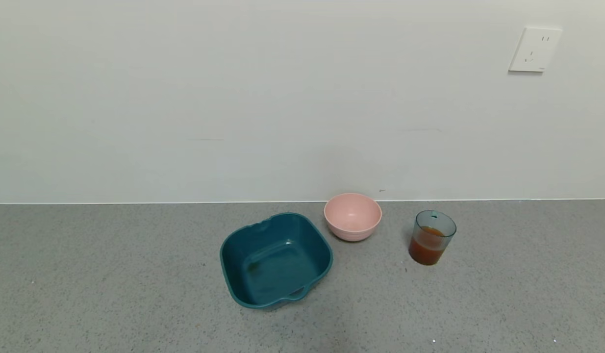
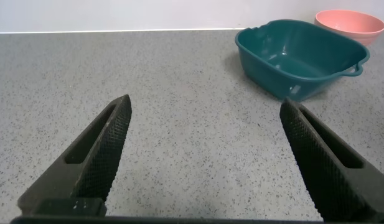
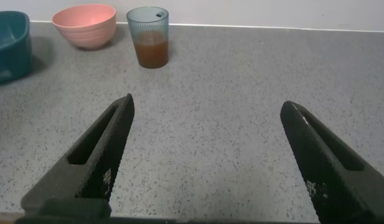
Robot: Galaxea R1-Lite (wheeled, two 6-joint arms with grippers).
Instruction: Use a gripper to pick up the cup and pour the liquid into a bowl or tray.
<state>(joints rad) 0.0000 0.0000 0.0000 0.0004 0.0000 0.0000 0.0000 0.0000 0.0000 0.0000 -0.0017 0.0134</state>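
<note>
The translucent blue-grey cup [image 1: 431,238] stands upright at the right of the counter, about half full of reddish-brown liquid [image 1: 426,251]. It also shows in the right wrist view [image 3: 148,36], far ahead of my right gripper [image 3: 206,106], which is open and empty over bare counter. The dark teal basin [image 1: 275,260] sits empty left of the cup; it also shows in the left wrist view [image 2: 297,56]. My left gripper [image 2: 206,106] is open and empty, some way from the basin. Neither gripper shows in the head view.
A round pink bowl [image 1: 352,216] stands between basin and cup near the wall; it shows in the right wrist view [image 3: 84,25] and the left wrist view [image 2: 350,23]. The grey speckled counter [image 1: 503,294] ends at a white wall with a socket [image 1: 534,49].
</note>
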